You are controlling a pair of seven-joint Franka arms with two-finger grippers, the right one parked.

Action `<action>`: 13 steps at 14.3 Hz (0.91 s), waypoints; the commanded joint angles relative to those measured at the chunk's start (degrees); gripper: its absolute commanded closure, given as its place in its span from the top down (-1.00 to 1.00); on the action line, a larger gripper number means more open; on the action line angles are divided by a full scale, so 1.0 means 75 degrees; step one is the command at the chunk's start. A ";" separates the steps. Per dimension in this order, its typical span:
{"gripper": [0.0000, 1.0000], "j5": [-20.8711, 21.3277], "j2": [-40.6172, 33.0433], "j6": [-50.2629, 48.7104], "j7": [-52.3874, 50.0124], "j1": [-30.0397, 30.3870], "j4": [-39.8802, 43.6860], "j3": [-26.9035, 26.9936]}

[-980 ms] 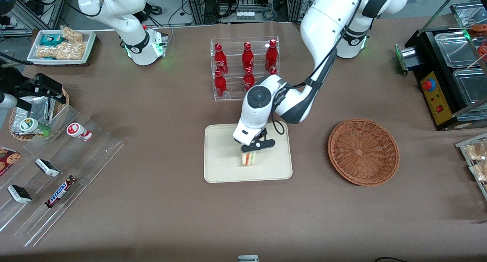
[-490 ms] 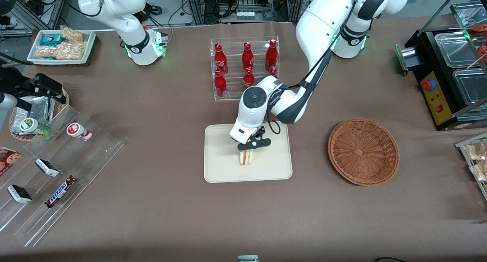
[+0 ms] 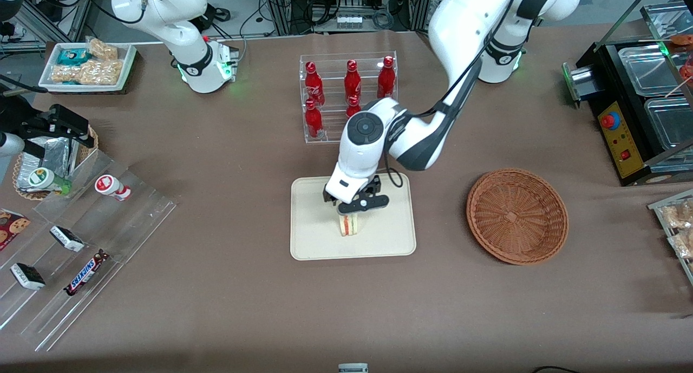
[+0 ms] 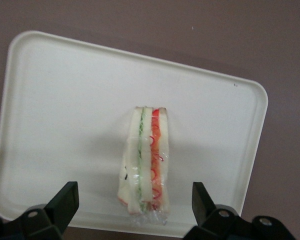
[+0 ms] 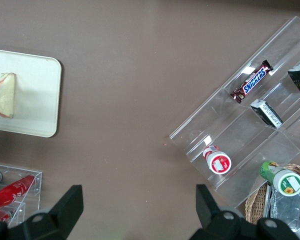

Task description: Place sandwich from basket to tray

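- The tray (image 3: pixel 314 237) lies mid-surface, nearer the front edge than the bottle rack (image 3: pixel 349 97).
- The sandwich (image 3: pixel 350 224) stands on its edge near the tray's middle, filling stripes up, clear of every rim.
- My fingers (image 4: pixel 65 202) are released, spread wide on either side of the sandwich and touching nothing; my gripper (image 3: pixel 354 208) hangs just above it.
- The step in hand looks like the retreat: I should lift straight up with the fingers spread, so neither pad brushes the bread and tips the wedge.
- The wrap around the sandwich looks loose; I judge a sideways drift could snag it.
- The basket (image 3: pixel 517 216) sits empty toward my arm's end of the surface.
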 commanded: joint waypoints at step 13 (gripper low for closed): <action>1.00 -0.0031 -0.3036 -0.3417 0.5557 0.4215 -0.1490 0.0031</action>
